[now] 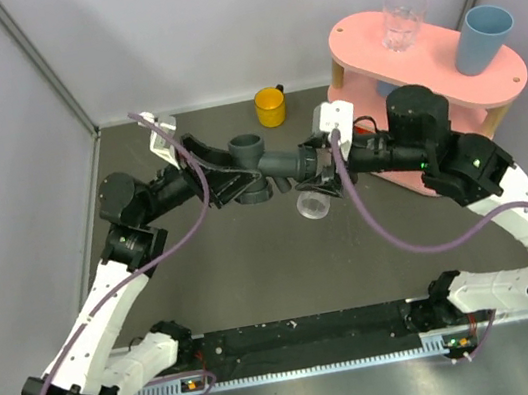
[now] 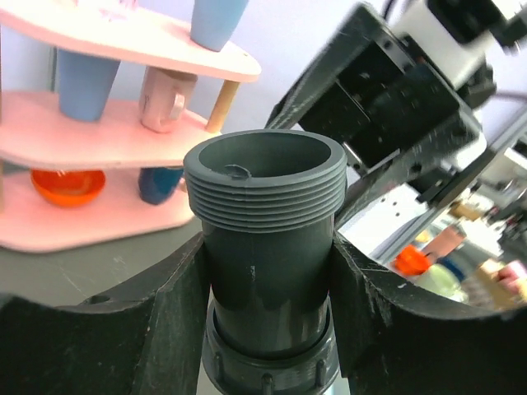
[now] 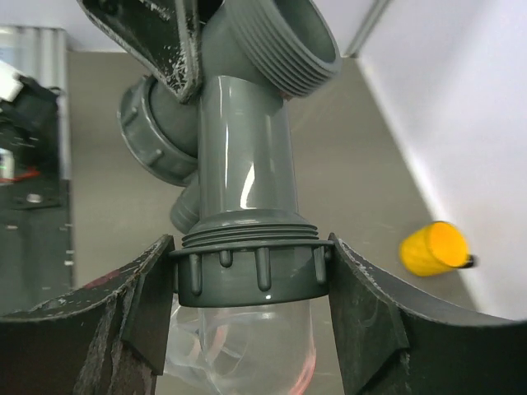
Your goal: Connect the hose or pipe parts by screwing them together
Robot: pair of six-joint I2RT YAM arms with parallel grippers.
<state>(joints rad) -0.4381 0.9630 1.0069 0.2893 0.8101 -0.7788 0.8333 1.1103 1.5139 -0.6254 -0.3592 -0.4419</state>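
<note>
The dark table (image 1: 258,280) lies open at 6 o'clock; the pink three-tier wooden shelf (image 1: 437,52) crowds my right arm at 3. My left gripper (image 2: 268,284) clamps the dark grey plastic T-shaped pipe fitting (image 1: 263,162) mid-air over table centre. My right gripper (image 3: 247,280) pinches the short clear tube with grey ribbed collar (image 3: 247,263), started on the fitting's 3 o'clock end. Bare threads show, so I judge turns remain. The small yellow cup (image 1: 271,107) sits apart at 12.
</note>
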